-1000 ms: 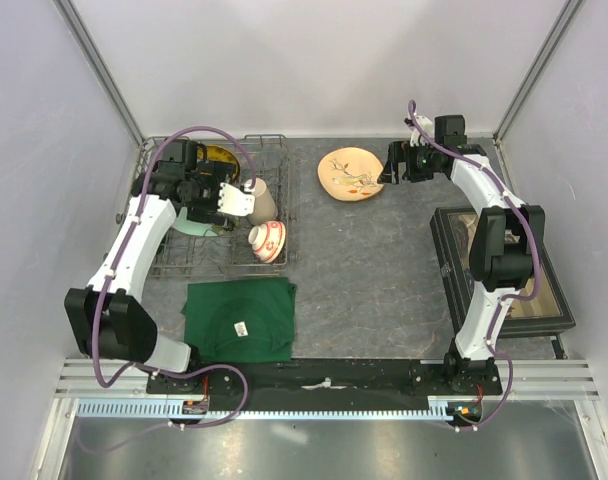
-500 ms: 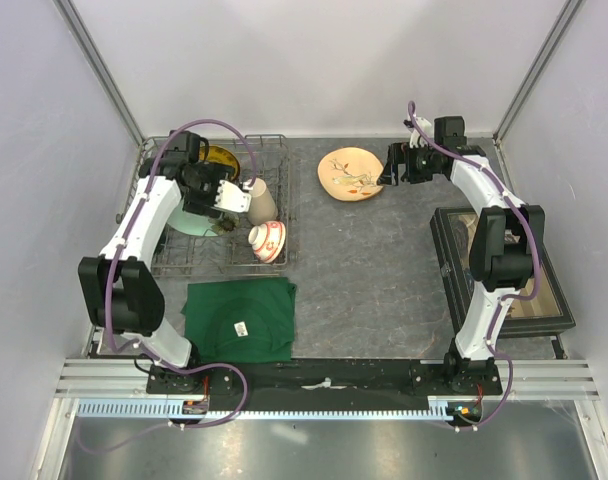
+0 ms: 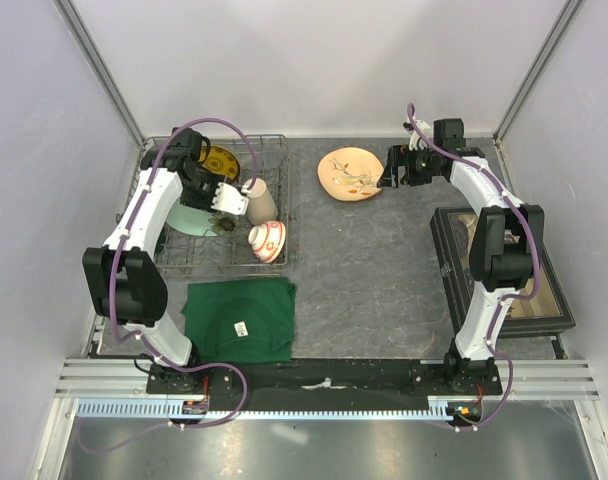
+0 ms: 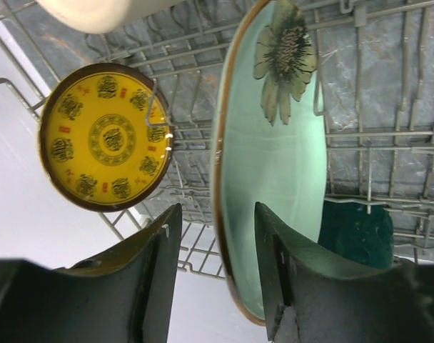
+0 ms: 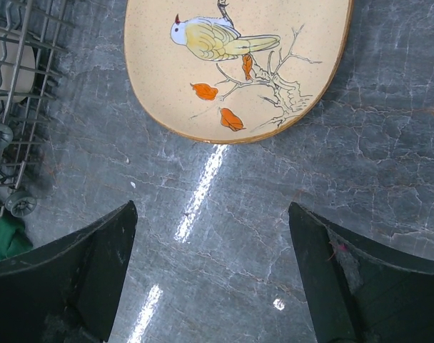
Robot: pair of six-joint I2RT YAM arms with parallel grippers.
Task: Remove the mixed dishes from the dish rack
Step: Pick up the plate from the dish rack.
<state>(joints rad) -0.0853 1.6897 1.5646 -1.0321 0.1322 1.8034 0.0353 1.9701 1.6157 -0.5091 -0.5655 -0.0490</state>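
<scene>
The grey wire dish rack [image 3: 275, 143] [image 4: 388, 143] stands at the back left. In it, upright, are a pale teal plate [image 4: 274, 179] [image 3: 189, 222] and a yellow-and-dark patterned plate [image 4: 106, 136] [image 3: 222, 160]. It also holds a tall beige cup [image 3: 261, 203], a red-and-white bowl [image 3: 267, 240] and a dark green mug [image 4: 352, 232] behind the teal plate. My left gripper [image 4: 217, 214] [image 3: 219, 200] straddles the teal plate's rim, jaws partly narrowed, with a gap still showing on the left side. The cream floral plate [image 5: 238, 57] [image 3: 349, 173] lies flat on the table. My right gripper [image 5: 210, 229] [image 3: 392, 170] hovers open beside it, holding nothing.
A dark green folded cloth [image 3: 239, 318] lies in front of the rack. A black compartment box [image 3: 504, 270] sits at the right edge. White walls close in the table on the left, back and right.
My left gripper has reached deeper into the rack onto the teal plate's rim and its jaws have narrowed. The right arm has barely moved.
</scene>
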